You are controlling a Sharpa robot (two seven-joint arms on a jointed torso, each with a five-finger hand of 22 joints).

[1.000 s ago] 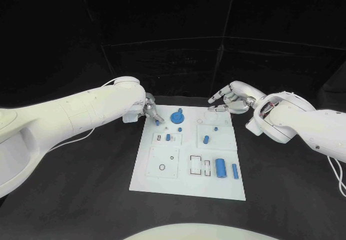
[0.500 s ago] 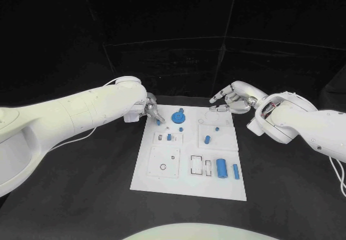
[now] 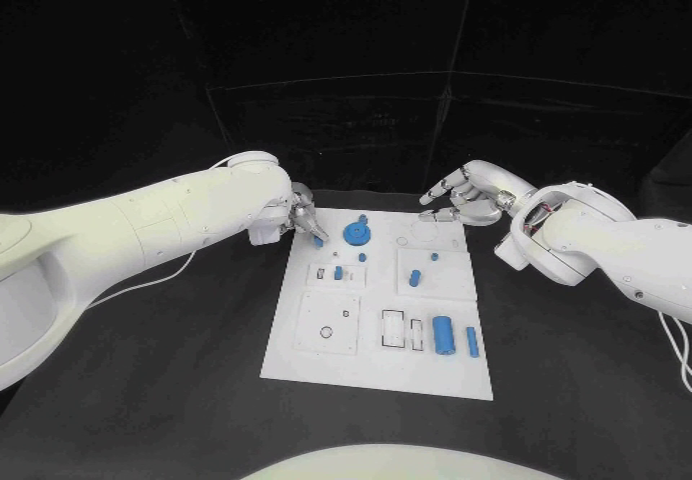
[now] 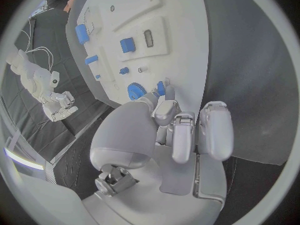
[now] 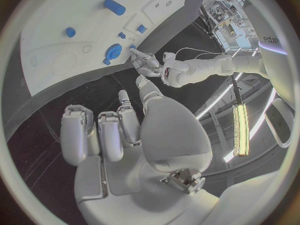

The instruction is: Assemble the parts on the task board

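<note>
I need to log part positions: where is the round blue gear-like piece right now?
In the head view the round blue gear-like piece sits near the white task board's far edge on the robot's left side, just beside the left hand's fingertips.

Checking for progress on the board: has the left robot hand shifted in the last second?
Yes, slightly. The left robot hand, pinching a small blue part, has moved a little sideways, low over the task board, beside the blue gear.

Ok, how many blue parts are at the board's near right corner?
2: a thick cylinder and a thinner bar just right of it; nothing there looks hidden.
</note>
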